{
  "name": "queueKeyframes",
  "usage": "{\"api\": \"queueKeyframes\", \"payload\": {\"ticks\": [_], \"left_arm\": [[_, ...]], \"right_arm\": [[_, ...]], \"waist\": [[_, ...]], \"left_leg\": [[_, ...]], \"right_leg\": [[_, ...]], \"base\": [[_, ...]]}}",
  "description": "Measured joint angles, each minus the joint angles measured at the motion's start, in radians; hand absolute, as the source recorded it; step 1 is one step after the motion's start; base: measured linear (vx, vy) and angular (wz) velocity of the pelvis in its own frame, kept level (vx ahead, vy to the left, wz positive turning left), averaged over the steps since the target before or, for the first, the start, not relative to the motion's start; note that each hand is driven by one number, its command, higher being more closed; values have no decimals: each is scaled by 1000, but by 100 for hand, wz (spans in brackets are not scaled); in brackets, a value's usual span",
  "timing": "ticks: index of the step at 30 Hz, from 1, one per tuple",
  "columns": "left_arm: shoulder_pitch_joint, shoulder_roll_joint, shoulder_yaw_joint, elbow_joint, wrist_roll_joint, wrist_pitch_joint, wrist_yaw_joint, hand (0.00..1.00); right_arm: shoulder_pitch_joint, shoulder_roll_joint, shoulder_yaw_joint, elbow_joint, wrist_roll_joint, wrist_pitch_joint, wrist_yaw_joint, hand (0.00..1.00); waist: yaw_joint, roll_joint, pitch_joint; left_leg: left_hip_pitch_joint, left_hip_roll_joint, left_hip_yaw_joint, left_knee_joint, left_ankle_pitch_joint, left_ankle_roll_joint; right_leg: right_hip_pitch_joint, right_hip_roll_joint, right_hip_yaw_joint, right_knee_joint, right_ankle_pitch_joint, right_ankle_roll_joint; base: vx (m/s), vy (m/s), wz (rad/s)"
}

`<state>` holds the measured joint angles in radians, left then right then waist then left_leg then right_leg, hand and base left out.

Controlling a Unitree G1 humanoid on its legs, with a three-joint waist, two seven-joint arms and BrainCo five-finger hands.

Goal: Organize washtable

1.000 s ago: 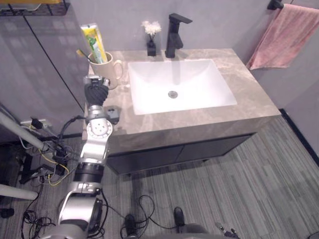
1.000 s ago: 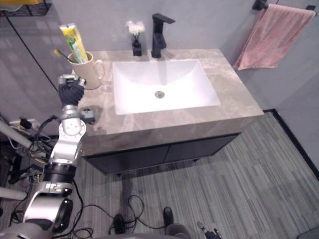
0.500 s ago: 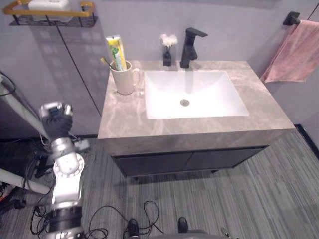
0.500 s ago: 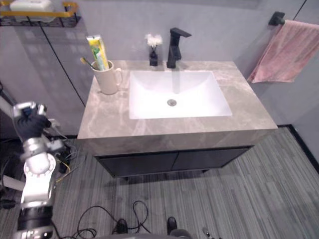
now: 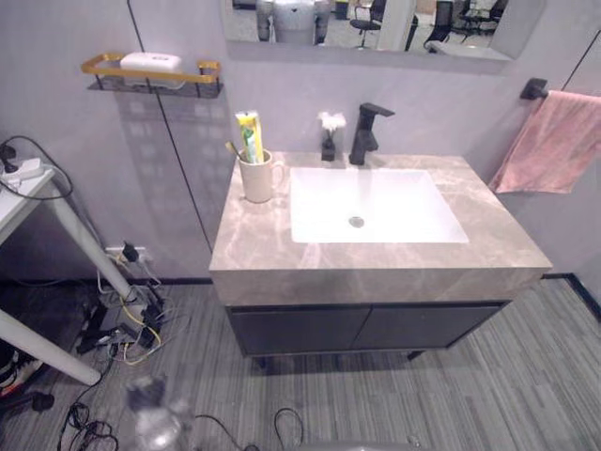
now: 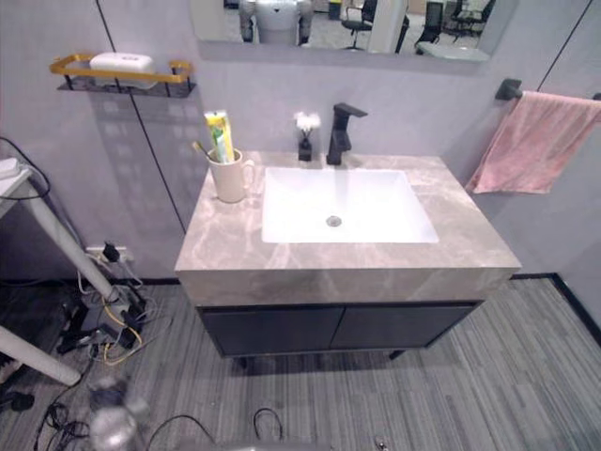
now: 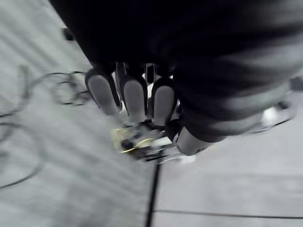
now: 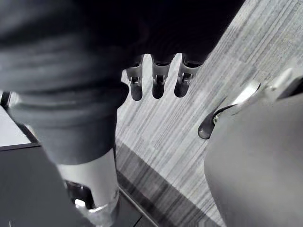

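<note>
The marble washtable (image 5: 272, 249) holds a white sink (image 5: 404, 221) with a black faucet (image 5: 368, 132) behind it. At its back left corner stands a cream cup (image 5: 258, 178) containing a yellow-green toothpaste tube (image 5: 249, 136) and a toothbrush (image 5: 232, 148). A small black vase (image 5: 328, 141) with white flowers sits next to the faucet. My left hand (image 7: 135, 97) hangs low over the floor, left of the cabinet, fingers relaxed and holding nothing; it shows as a blur (image 5: 155, 423). My right hand (image 8: 157, 82) also hangs over the floor, open and empty.
A pink towel (image 5: 554, 141) hangs on a bar at the right wall. A gold shelf (image 5: 103, 68) with a white soap dish (image 5: 150, 61) is on the wall at left. A white table leg (image 5: 56, 221) and floor cables (image 5: 122, 324) lie left of the cabinet.
The camera has pulled back and up, so the whole washtable now shows. My left arm has dropped from beside the cup at the counter's left edge down towards the floor.
</note>
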<state>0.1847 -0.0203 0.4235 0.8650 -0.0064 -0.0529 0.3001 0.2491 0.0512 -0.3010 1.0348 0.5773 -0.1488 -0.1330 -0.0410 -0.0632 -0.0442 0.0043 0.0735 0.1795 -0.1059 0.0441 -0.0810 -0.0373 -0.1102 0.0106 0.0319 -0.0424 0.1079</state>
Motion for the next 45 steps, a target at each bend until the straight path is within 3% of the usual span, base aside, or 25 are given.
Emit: {"api": "queueKeyframes", "payload": {"ticks": [4, 7, 14, 18, 22, 33, 36, 37, 38, 39, 40, 41, 42, 43, 44, 45], "left_arm": [[-12, 20, 10, 146, -20, 27, -115, 0], [-38, 26, 4, 190, -24, 36, -157, 0], [-89, 83, -222, 266, 49, 36, -252, 0], [-116, 100, -345, 290, 102, 37, -258, 0], [-118, 106, -374, 305, 101, 37, -256, 0], [-124, 100, -372, 309, 202, 32, -254, 0], [-127, 100, -341, 287, 216, 24, -253, 0], [-149, 105, -295, 272, 215, 24, -257, 0], [-163, 102, -270, 265, 216, 26, -258, 0], [-158, 90, -260, 251, 218, 24, -258, 0], [-129, 72, -258, 249, 232, 23, -265, 0], [-118, 69, -257, 249, 246, 26, -276, 0], [-114, 87, -258, 258, 256, 29, -283, 0], [-126, 102, -249, 271, 259, 33, -298, 0], [-123, 96, -244, 273, 263, 40, -304, 0], [-89, 94, -234, 271, 265, 49, -313, 0]], "right_arm": [[-10, 0, -26, 20, -37, 8, 2, 0], [-21, -1, -30, 45, -41, 22, 5, 0], [-71, -23, -45, 110, -83, 44, 22, 0], [-88, -32, -39, 125, -100, 48, 30, 0], [-97, -34, -32, 128, -106, 48, 30, 0], [-107, -71, 49, 127, -110, 43, 49, 0], [-150, -79, 53, 126, -115, 42, 45, 0], [-170, -56, 40, 126, -115, 40, 41, 0], [-181, -50, 25, 118, -113, 37, 41, 0], [-173, -55, 1, 73, -112, 31, 46, 0], [-164, -70, -29, 31, -103, 24, 46, 0], [-156, -75, -45, 29, -95, 21, 44, 0], [-149, -51, -63, 49, -79, 28, 45, 0], [-138, -29, -79, 75, -68, 24, 51, 0], [-142, -42, -101, 80, -66, 23, 53, 0], [-146, -58, -108, 93, -57, 35, 49, 0]], "waist": [[-1, 7, -11], [-3, 4, -23], [-26, -4, -30], [-39, -6, -31], [-55, -1, -28], [-58, 25, -10], [-61, 37, 35], [-65, 8, 61], [-63, 16, 84], [-57, 52, 104], [-62, 129, 94], [-76, 133, 82], [-110, 99, 56], [-138, 74, 46], [-126, 92, 50], [-111, 111, 36]], "left_leg": [[12, -6, 18, 0, -9, -3], [14, -12, 17, 0, -10, -1], [25, -22, 9, 0, -16, -4], [26, -25, 8, 0, -16, -4], [26, -25, 11, 1, -16, -4], [12, -2, -19, 9, -16, -8], [-36, 9, -62, 85, -15, -12], [-85, 28, -32, 253, -109, 10], [-160, 72, 3, 510, -198, 31], [-235, 169, 51, 895, -263, 28], [-229, 233, 73, 952, -256, 8], [-222, 225, 72, 909, -283, -20], [-167, 137, 38, 692, -291, -37], [-111, 106, 16, 665, -330, -58], [-89, 121, 31, 713, -317, -73], [24, 108, 43, 552, -314, -76]], "right_leg": [[3, -6, 18, -1, -3, 4], [5, -11, 18, -1, -2, 3], [14, -18, 18, -2, -8, 1], [8, -21, 22, -1, -10, 1], [-1, -18, 34, 8, -10, 2], [5, 7, 13, 38, -27, -32], [-2, 10, -44, 95, -39, -51], [-16, -14, -80, 119, -47, -55], [-21, -5, -100, 145, -53, -64], [-21, 34, -121, 175, -65, -68], [-15, 84, -132, 198, -77, -64], [-23, 94, -135, 207, -93, -54], [-55, 94, -92, 168, -98, -77], [-46, 88, -90, 101, -34, -104], [-40, 102, -102, 88, -19, -106], [-54, 121, -103, 86, -11, -112]], "base": [[65, 20, -11], [47, 12, 0], [12, 2, 0], [-8, 0, -2], [-8, -4, -8], [-10, -23, 10], [-39, -52, 49], [-113, -20, 40], [-150, -33, 23], [-95, -34, 2], [-5, -31, 6], [84, -38, 64], [79, -131, 147], [100, -148, 142], [71, -88, 88], [56, -6, 39]]}}
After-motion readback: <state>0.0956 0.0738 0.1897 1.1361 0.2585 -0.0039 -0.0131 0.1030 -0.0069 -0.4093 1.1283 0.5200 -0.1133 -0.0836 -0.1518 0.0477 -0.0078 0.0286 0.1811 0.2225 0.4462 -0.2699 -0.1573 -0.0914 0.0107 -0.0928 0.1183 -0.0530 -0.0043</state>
